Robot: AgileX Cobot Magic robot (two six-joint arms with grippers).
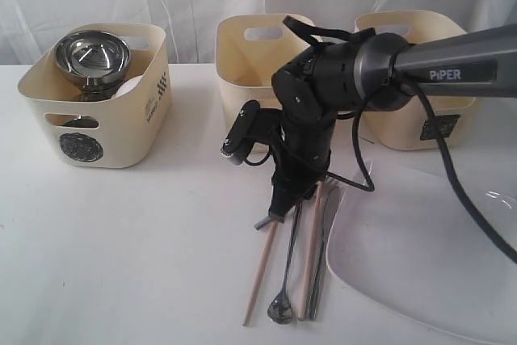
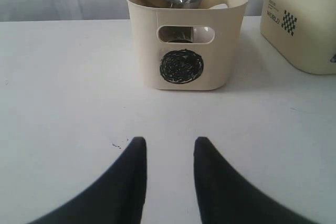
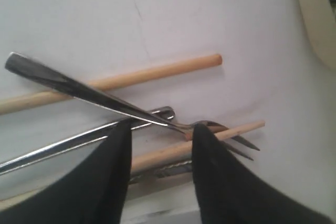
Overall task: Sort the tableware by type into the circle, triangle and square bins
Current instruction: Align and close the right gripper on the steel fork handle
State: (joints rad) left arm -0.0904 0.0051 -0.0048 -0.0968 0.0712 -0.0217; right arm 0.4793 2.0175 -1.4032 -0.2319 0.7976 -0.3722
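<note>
A: Large items?
B: The table carries the square plate at right. The circle bin holds the steel bowl.
A: Fingers?
B: Left fingers narrowly parted, empty. Right fingers parted astride the fork, which crosses over the chopsticks; grip cannot be told.

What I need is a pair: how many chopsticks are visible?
2. In the exterior view, one chopstick lies left of the spoon, the other right of it beside the knife. The right gripper may hide more.
</note>
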